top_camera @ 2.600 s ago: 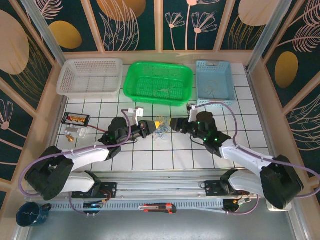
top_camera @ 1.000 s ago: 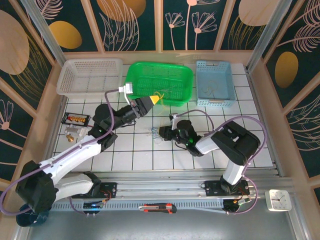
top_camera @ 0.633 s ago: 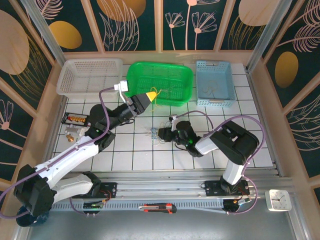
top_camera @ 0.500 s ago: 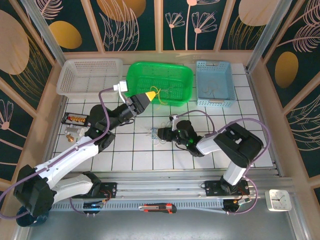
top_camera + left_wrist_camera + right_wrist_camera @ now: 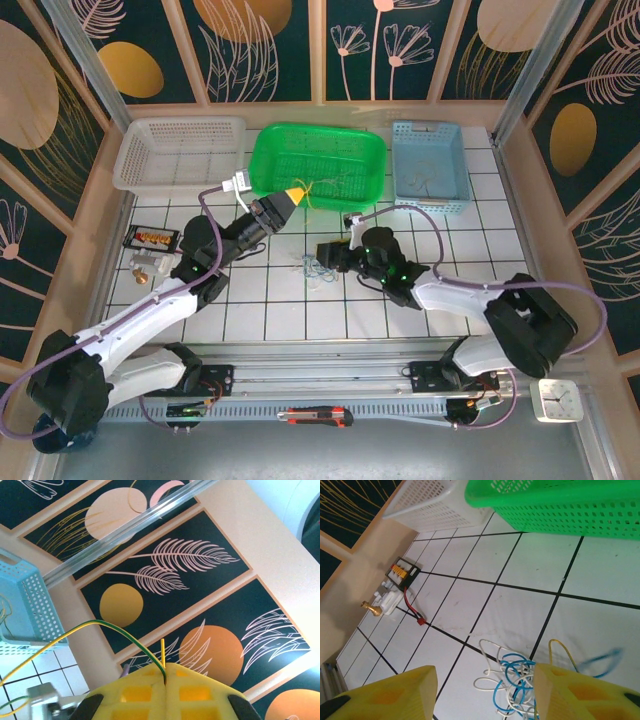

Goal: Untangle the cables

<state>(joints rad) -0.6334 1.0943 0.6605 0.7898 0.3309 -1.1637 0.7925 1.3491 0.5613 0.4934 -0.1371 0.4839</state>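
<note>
The cables (image 5: pixel 314 268) lie as a small tangle of blue and pale grey loops on a white tile at mid-table. My right gripper (image 5: pixel 326 255) hovers just right of them, open. In the right wrist view its yellow fingers (image 5: pixel 395 695) straddle the tangle (image 5: pixel 512 680), and a tan-yellow wire (image 5: pixel 559 649) curls beside the right finger. My left gripper (image 5: pixel 296 190) is raised at the front edge of the green basket (image 5: pixel 262 160), shut on a yellow-green wire (image 5: pixel 312 186). In the left wrist view that wire (image 5: pixel 105 625) arcs away left from the closed jaws of the gripper (image 5: pixel 165 667).
A white basket (image 5: pixel 135 165), the green basket and a blue basket (image 5: pixel 402 170) line the back. A black box (image 5: pixel 150 238) with a red-tipped lead (image 5: pixel 412 611) sits at the left. A utility knife (image 5: pixel 315 415) lies on the front rail.
My left gripper carried the yellow-green wire up and back toward the green basket. My right gripper stayed open over the tangle and its arm stretched out lower to the right.
</note>
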